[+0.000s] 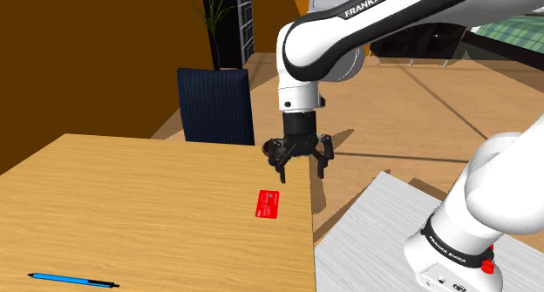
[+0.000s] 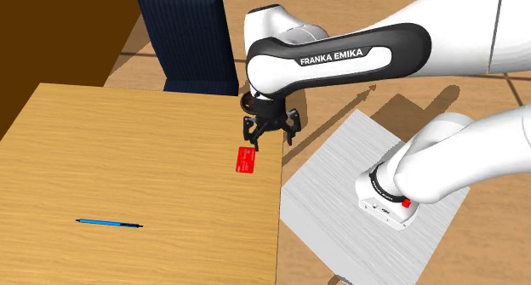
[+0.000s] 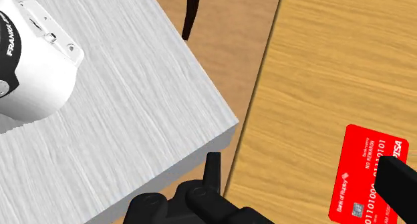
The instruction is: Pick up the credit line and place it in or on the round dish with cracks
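For the approach step, my gripper (image 1: 302, 169) hangs open, empty, near the red Visa credit card (image 1: 268, 204) on the bench (image 1: 131, 207); next, I should centre above it and descend.

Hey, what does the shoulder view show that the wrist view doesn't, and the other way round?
Shoulder view, not the wrist view: the blue pen lying on the table toward that view's lower left, and the dark blue chair behind the table. Wrist view, not the shoulder view: the white print on the red credit card, VISA among it. Both: that card flat on the wooden table, the grey stand, and the open hand.
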Tool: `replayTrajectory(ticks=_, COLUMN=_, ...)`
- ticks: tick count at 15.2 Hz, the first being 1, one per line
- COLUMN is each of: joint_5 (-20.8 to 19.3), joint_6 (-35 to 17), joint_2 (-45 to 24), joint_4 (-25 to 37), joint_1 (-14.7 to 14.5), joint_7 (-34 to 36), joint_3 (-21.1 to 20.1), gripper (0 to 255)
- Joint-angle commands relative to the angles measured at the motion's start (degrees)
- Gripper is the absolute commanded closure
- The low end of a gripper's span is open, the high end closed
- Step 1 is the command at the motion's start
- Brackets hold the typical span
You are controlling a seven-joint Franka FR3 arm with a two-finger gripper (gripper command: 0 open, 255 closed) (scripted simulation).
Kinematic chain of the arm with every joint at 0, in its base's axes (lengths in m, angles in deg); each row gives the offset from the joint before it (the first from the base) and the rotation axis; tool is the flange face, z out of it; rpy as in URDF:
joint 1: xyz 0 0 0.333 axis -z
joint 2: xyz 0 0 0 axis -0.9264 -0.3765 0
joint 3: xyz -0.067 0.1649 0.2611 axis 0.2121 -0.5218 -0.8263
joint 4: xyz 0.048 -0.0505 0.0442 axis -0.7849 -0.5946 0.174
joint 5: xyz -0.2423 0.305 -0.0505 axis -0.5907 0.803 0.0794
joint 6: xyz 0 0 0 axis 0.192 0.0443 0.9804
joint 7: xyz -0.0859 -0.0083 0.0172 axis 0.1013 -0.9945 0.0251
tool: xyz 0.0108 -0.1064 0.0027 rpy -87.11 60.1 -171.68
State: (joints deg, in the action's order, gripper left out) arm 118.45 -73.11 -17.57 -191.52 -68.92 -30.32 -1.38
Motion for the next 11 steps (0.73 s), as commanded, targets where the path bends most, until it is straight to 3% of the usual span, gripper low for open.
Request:
replayTrajectory(ticks=1, joint_5=3.0, joint_6=-3.4, joint_2=-3.5, joint_4=1.0, joint_1=-0.4, joint_7=3.9, joint_3=-1.4, gripper=0)
replayTrajectory(ticks=6, joint_5=8.6, joint_6=-11.5, joint_2=-13.5, joint_4=5.0, joint_1=-1.1, joint_7=11.6, joint_3=-3.5, gripper=0)
replayTrajectory(ticks=11, joint_5=9.8, joint_6=-14.8, joint_2=-15.0, joint_4=3.6, joint_1=-2.1, joint_7=11.4, joint_3=-4.4, gripper=0)
